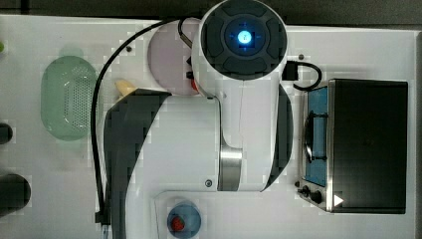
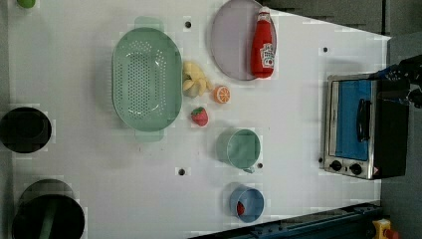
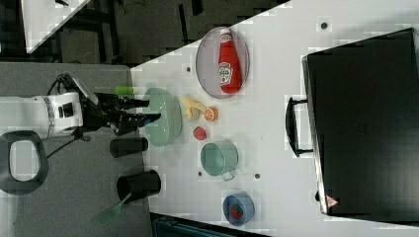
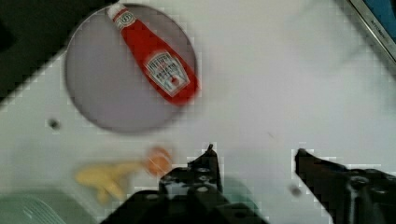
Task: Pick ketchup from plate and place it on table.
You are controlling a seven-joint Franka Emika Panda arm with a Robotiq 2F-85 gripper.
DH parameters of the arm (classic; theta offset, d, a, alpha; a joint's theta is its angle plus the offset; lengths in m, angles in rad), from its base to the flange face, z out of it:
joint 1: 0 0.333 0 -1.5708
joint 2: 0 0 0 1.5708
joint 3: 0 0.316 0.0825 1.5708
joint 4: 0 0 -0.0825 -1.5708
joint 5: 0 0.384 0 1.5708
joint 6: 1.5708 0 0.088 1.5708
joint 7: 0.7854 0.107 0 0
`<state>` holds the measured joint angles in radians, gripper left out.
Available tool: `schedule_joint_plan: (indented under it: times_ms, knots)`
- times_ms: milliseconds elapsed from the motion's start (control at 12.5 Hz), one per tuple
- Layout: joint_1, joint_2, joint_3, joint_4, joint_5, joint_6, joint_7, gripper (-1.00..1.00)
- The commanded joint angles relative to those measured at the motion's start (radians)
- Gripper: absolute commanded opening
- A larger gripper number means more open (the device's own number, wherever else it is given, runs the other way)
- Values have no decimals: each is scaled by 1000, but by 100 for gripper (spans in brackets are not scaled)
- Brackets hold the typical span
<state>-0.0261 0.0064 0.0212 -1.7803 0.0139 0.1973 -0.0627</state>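
one ketchup (image 2: 263, 46) lying on plate (image 2: 231, 45) | top view: arm hides most | claw (image 4: 254, 151) released, above table (image 4: 289, 93)

Bare table (image 2: 298, 124) between plate (image 2: 226, 45) and oven (image 2: 356, 127)

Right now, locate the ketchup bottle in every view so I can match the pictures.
Top view: a red sliver of the ketchup bottle at the arm's edge, beside the plate.
Left view: ketchup bottle lies on the plate's right side, cap up-picture.
Right view: ketchup bottle lies on the plate, cap up-picture.
Wrist view: ketchup bottle lies diagonally across the plate.
Shared landmark: the mauve-grey plate.
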Motion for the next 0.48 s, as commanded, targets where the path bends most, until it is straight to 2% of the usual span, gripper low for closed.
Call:
schedule_joint_plan:
  times_ms: [80,240,480]
  knots:
    - [-103,-273,39,-113,17,-199,32,58]
    - [-101,-257,41,-113,17,-187,29,100]
    - [-99,-182,57,-113,17,-123,4,100]
